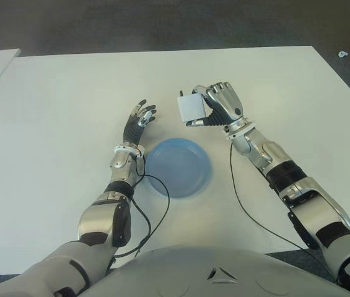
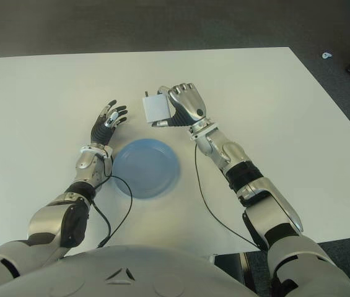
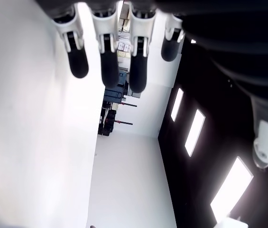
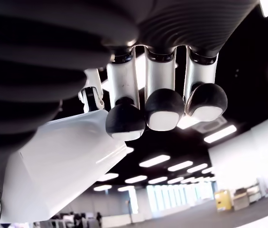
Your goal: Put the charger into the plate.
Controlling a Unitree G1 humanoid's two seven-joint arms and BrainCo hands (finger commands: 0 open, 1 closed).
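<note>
Left eye view: right robot hand (image 1: 223, 104) grips charger (image 1: 191, 107) beyond plate (image 1: 178, 166).

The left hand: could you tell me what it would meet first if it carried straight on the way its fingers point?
Probably nothing. The left hand, open beside the plate, points away from the robot over bare table. The charger, held in the right hand, sits off to the right.

White charger (image 1: 191, 106), pale blue plate (image 1: 179, 167) (plain), white table (image 1: 57, 111).
</note>
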